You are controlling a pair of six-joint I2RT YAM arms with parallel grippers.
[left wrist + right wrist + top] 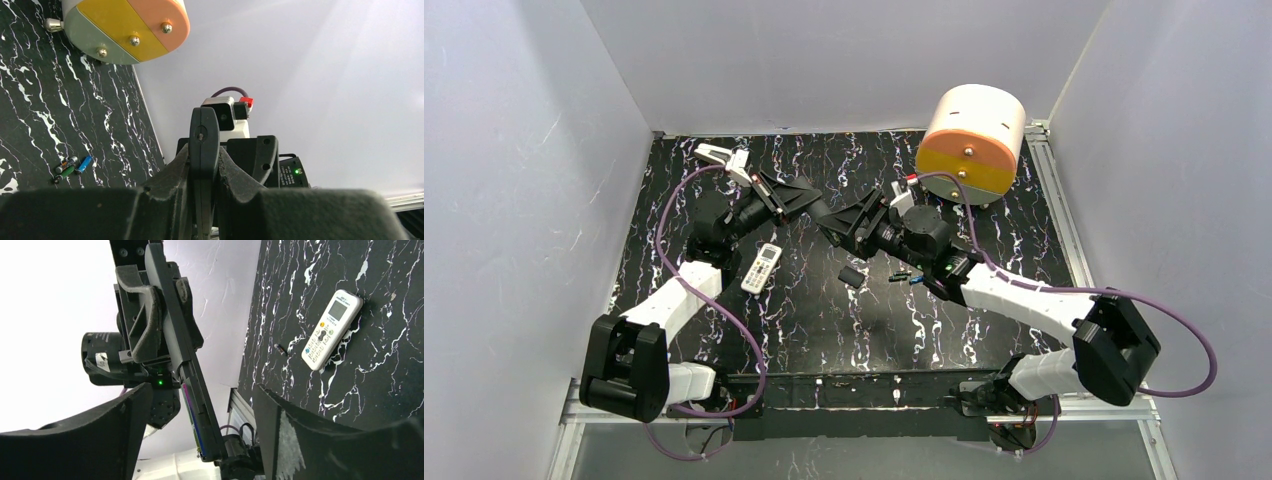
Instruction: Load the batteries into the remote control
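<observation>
The white remote control (762, 267) lies face up on the black marbled table, left of centre; the right wrist view shows it too, remote control (331, 329). Several small green and blue batteries (907, 278) lie loose near the right arm's wrist, batteries (72, 166). My left gripper (816, 207) is raised over the middle of the table and shut on a long flat black strip (203, 135). My right gripper (836, 226) faces it, open. The strip's (172, 325) free end hangs between the right gripper's (200, 390) jaws with a gap on each side.
A round white, orange and yellow container (972, 140) stands at the back right. A small black block (852, 276) lies near the table's centre. A tiny dark piece (281, 350) rests left of the white remote. White walls close three sides.
</observation>
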